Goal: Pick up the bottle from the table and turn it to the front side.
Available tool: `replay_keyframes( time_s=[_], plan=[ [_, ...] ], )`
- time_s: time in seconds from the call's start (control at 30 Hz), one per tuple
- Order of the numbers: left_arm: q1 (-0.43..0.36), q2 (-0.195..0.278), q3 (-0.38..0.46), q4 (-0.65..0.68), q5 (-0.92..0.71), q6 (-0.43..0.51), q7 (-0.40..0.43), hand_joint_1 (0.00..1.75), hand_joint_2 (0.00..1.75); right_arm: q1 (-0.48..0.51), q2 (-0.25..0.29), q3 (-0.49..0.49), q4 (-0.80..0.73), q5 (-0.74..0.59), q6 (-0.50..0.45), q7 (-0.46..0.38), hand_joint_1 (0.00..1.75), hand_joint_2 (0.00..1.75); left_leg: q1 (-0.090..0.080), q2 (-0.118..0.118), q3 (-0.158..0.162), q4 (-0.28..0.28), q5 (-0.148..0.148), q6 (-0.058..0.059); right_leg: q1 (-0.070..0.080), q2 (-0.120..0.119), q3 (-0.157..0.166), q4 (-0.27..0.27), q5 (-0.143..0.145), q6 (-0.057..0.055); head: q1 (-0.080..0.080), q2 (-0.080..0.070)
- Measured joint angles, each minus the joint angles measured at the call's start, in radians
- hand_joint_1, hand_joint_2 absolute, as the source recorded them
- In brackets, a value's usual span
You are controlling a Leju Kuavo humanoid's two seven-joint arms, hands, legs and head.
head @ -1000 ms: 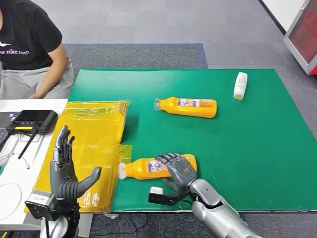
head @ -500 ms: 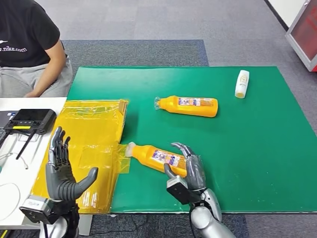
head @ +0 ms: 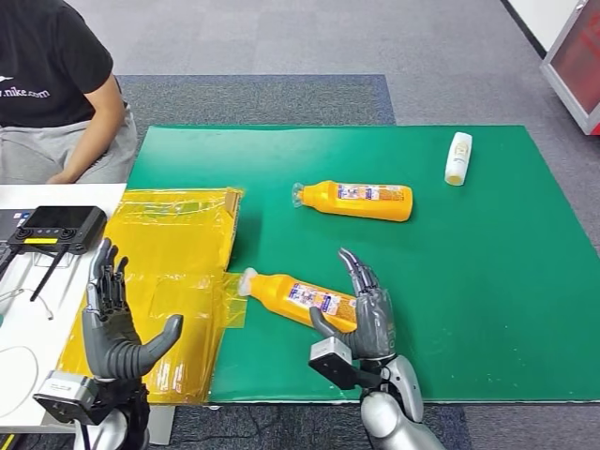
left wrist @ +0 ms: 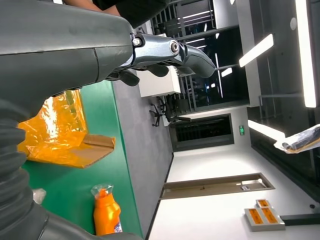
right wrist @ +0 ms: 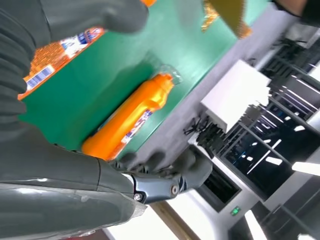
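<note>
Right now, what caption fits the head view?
Right hand hovers by the near orange plastic bottle lying on the green table mat.

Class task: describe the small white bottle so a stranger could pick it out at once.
Start at the green mat and go to its far right corner. There lies the small white bottle, alone. Unlike the two orange bottles nearer the middle, it is short, pale and far from either hand.

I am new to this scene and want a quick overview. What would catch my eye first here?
Two orange bottles lie on their sides on the green mat: the near bottle right next to the right robot hand, whose fingers are spread, and the far bottle toward the middle. At the mat's left edge lies crinkled yellow plastic, with the open left robot hand raised beside it.
</note>
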Motion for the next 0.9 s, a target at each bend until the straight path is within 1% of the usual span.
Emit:
replay_keyframes(
  time_s=[0.27, 0.33, 0.43, 0.63, 0.8, 0.9],
  plan=[
    [-0.007, -0.007, 0.0, 0.0, -0.034, -0.014, 0.011, 0.0, 1.75, -0.023, -0.018, 0.038, 0.033, 0.324, -0.065, 0.159, 0.0, 1.75, 0.0, 0.0, -0.001, 0.0, 0.0, 0.0, 0.0, 0.0, -0.001, 0.0, 0.0, 0.0, 0.0, 0.0],
    [-0.009, -0.009, 0.001, 0.0, -0.041, -0.016, 0.017, 0.0, 1.75, -0.032, -0.025, 0.049, 0.042, 0.37, -0.064, 0.188, 0.0, 1.75, 0.0, 0.0, -0.001, 0.0, 0.0, 0.0, 0.0, 0.0, -0.001, 0.0, 0.0, 0.0, 0.0, 0.0],
    [-0.01, -0.012, 0.001, 0.0, -0.045, -0.022, 0.02, 0.0, 1.75, -0.044, -0.035, 0.062, 0.06, 0.389, -0.048, 0.207, 0.0, 1.75, 0.0, 0.0, -0.001, 0.0, 0.0, 0.0, 0.0, 0.0, -0.001, 0.0, 0.0, 0.0, 0.0, 0.0],
    [-0.01, -0.018, 0.001, 0.0, -0.051, -0.031, 0.02, 0.0, 1.75, -0.067, -0.054, 0.081, 0.096, 0.379, 0.02, 0.22, 0.0, 1.75, 0.0, 0.0, -0.001, 0.0, 0.0, 0.0, 0.0, 0.0, -0.001, 0.0, 0.0, 0.0, 0.0, 0.0],
    [-0.008, -0.019, 0.003, 0.0, -0.054, -0.031, 0.02, 0.0, 1.75, -0.086, -0.068, 0.091, 0.125, 0.357, 0.131, 0.251, 0.0, 1.75, 0.0, 0.0, -0.002, 0.0, 0.0, 0.0, 0.0, 0.0, -0.001, 0.0, 0.0, 0.0, 0.0, 0.0],
    [-0.005, -0.019, 0.005, 0.0, -0.055, -0.028, 0.02, 0.0, 1.75, -0.095, -0.077, 0.097, 0.145, 0.348, 0.182, 0.265, 0.0, 1.75, 0.0, 0.0, -0.002, 0.0, 0.0, 0.0, 0.0, 0.0, -0.002, 0.0, 0.0, 0.0, 0.0, 0.0]
  ],
)
